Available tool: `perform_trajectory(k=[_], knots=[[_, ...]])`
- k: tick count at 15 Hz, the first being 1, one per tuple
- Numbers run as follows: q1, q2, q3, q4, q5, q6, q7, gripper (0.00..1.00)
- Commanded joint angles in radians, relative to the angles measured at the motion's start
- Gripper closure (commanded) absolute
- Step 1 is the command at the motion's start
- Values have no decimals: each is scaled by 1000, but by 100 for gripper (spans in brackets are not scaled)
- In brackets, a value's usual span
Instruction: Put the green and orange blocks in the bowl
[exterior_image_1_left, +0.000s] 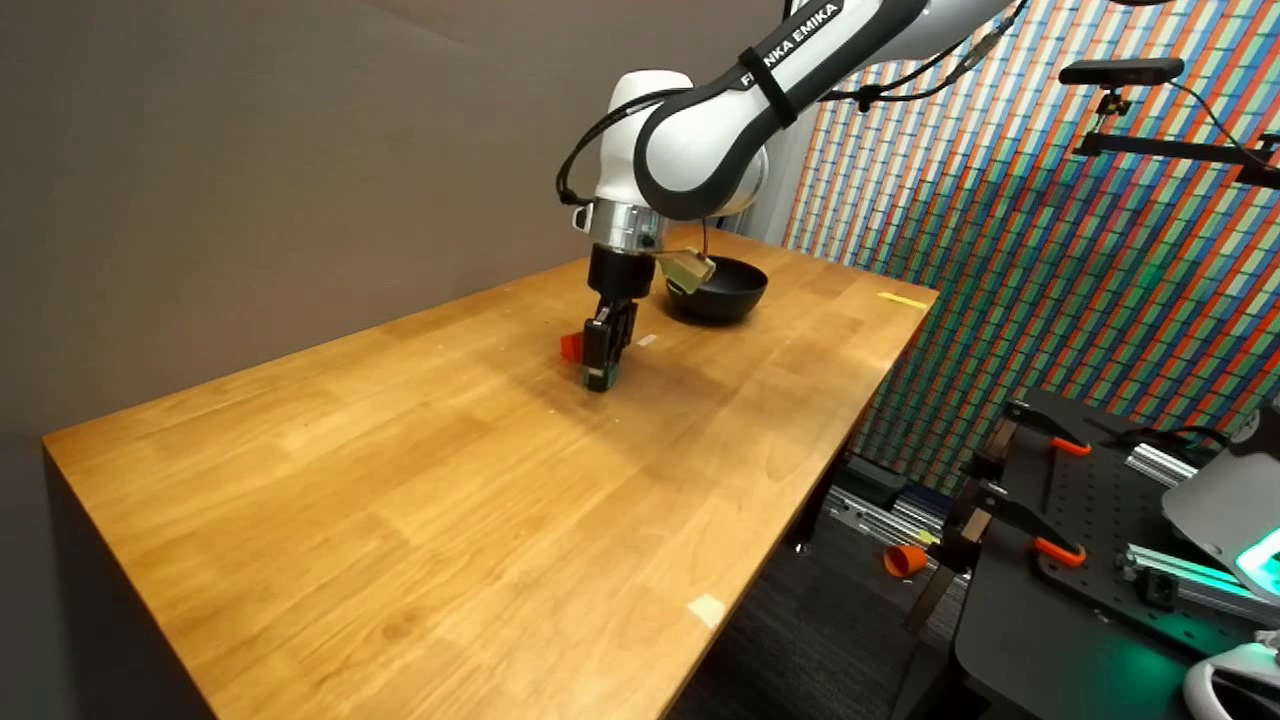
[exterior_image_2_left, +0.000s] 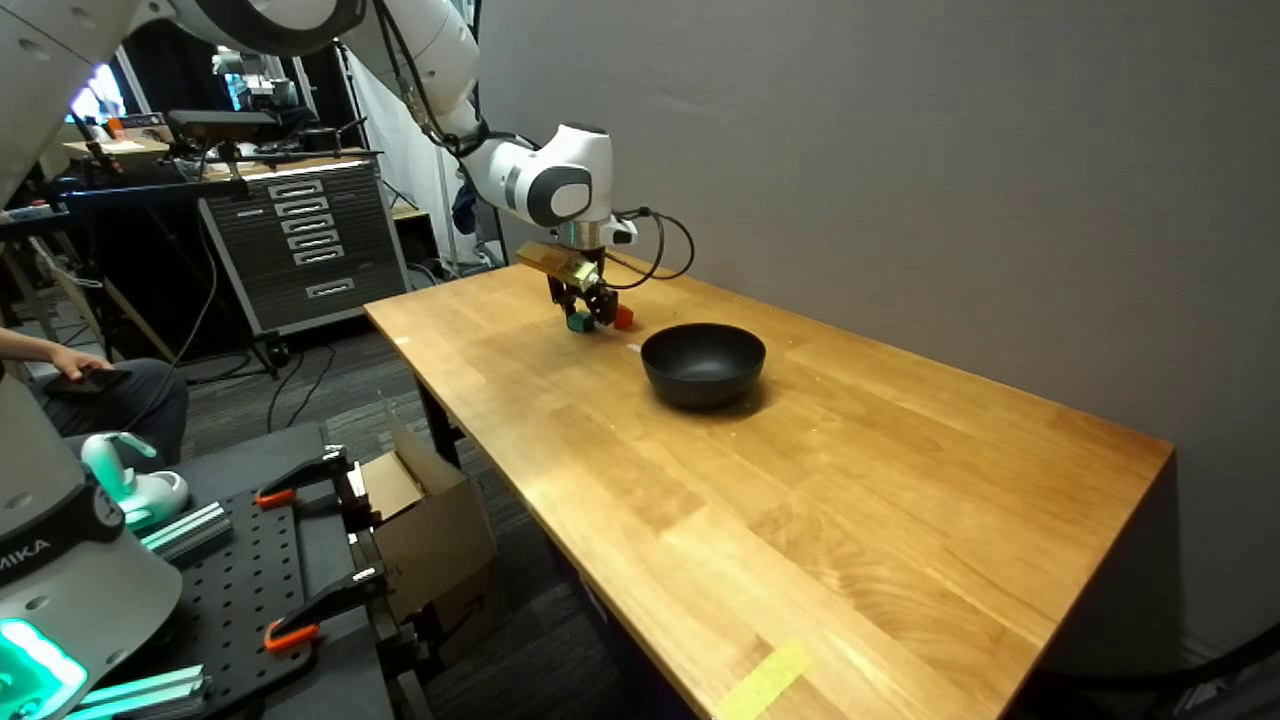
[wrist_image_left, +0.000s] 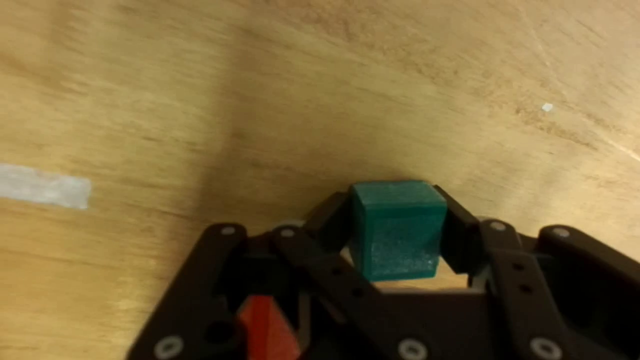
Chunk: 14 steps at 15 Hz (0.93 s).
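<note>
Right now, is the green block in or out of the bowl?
Out: the wrist view shows the green block between the jaws; the bowl stands apart.

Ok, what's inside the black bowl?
In an exterior view, nothing shows inside the bowl but its dark surface; the near side hides its own inner wall.

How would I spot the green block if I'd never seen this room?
Start at the wooden table and follow the white arm down to the black gripper at its end. The green block is the small cube pinched between the fingers. Its neighbour, the red-orange block, sits outside them, nearer the wall.
</note>
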Motion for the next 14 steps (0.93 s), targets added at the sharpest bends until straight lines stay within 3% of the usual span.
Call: perform_trajectory(k=[1, 8, 11, 12, 14], knots=[[37, -92, -118, -72, -108, 32, 91, 82], [87, -245, -345, -137, -351, -33, 380, 82], [83, -279, -369, -153, -406, -108, 485, 82], [70, -286, -356, -157, -392, -149, 496, 32], [32, -287, -311, -156, -335, -226, 463, 27]])
